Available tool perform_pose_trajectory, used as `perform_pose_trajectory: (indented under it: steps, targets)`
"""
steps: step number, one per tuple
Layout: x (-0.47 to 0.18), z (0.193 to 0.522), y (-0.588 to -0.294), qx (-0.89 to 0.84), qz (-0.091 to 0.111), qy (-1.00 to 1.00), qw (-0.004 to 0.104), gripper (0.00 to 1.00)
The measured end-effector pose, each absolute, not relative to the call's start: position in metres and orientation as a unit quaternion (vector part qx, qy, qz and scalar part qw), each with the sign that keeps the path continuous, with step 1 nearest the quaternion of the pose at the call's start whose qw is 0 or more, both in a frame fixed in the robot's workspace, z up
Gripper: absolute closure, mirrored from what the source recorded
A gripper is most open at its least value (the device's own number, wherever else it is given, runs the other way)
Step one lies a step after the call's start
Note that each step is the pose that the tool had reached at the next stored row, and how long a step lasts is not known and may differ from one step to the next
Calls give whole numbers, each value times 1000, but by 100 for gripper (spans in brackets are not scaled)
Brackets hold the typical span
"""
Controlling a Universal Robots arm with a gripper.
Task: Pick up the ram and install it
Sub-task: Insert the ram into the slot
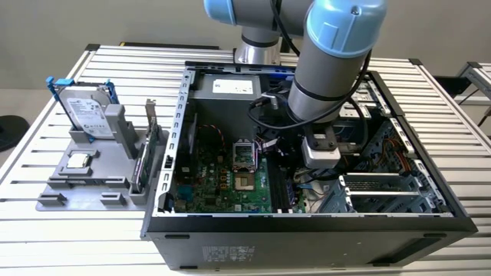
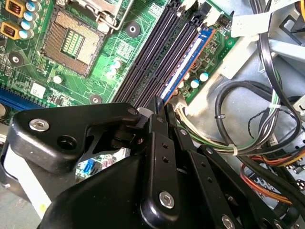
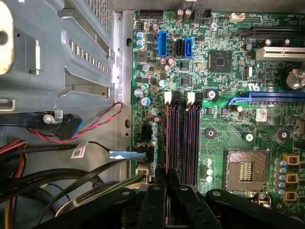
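Observation:
The ram (image 2: 188, 59) shows as a thin blue strip standing on edge in the memory slot nearest the board's edge, beside the dark empty memory slots (image 2: 155, 57). My gripper (image 2: 162, 107) has its black fingers drawn close together over the near end of that strip. In the first wrist view the gripper (image 3: 167, 174) sits over the end of the outermost of the memory slots (image 3: 183, 143). The exterior view has the arm reaching down into the open computer case (image 1: 165, 172), with the gripper (image 1: 317, 172) low over the green motherboard (image 1: 222, 184).
Cable bundles (image 2: 248, 119) (image 3: 71, 186) lie right beside the slots. The open processor socket (image 3: 245, 169) is on the other side. Outside the case, a grey fixture (image 1: 61, 184) holds a hard drive (image 1: 86, 112) and an upright green card (image 1: 151, 135).

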State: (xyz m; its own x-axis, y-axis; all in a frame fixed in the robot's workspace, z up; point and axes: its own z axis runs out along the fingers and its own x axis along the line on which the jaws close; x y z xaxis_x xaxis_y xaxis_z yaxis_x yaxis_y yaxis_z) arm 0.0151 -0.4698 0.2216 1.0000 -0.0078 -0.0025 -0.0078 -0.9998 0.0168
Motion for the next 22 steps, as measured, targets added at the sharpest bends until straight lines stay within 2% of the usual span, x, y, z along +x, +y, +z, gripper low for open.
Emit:
perform_pose_trajectory:
  steps: [9,14,22]
  targets:
    - [14,222,-470,1000,-1,-6,7,100]
    - [13,221,-470,1000,-1,-6,-6,100]
    - [14,221,-470,1000,-1,-6,-6,100]
